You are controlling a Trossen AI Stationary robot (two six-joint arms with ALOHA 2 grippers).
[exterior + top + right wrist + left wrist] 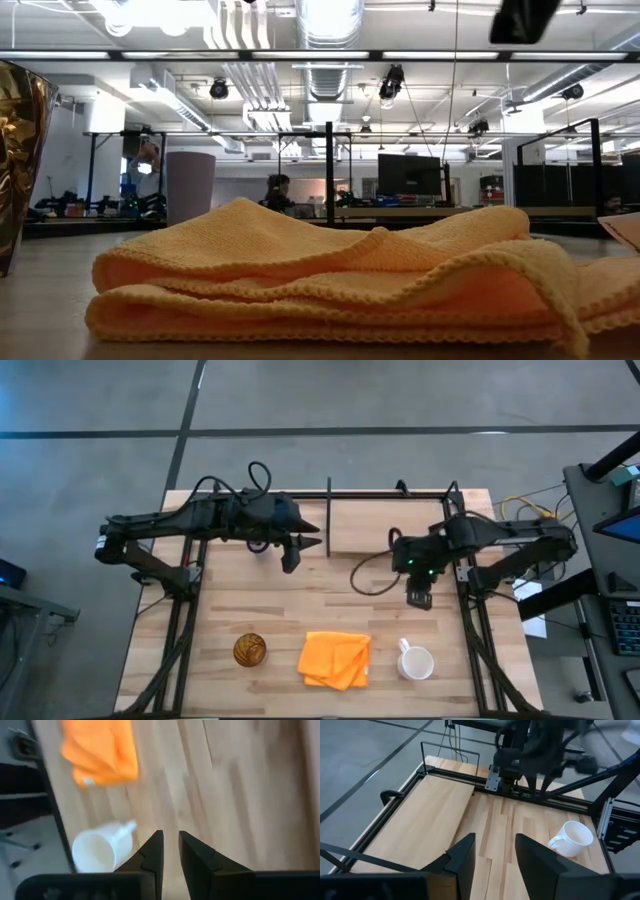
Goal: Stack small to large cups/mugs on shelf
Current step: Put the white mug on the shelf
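Currently nothing is stacked: I find the white mug (416, 663) on the counter (240, 600) beside the orange cloth (335, 659), the amber cup (249, 650) past the cloth's other side, the lavender tumbler (190, 187) far back, and the shelf (385, 525) bare. My right hand (418, 598), fingers a narrow gap apart and empty, hangs above the counter between shelf and mug, presumably staged for a first pick; my left hand (297, 547), parted wider and empty, waits near the shelf's divider end. The mug stands upright, mouth up, long axis vertical, handle toward the shelf.
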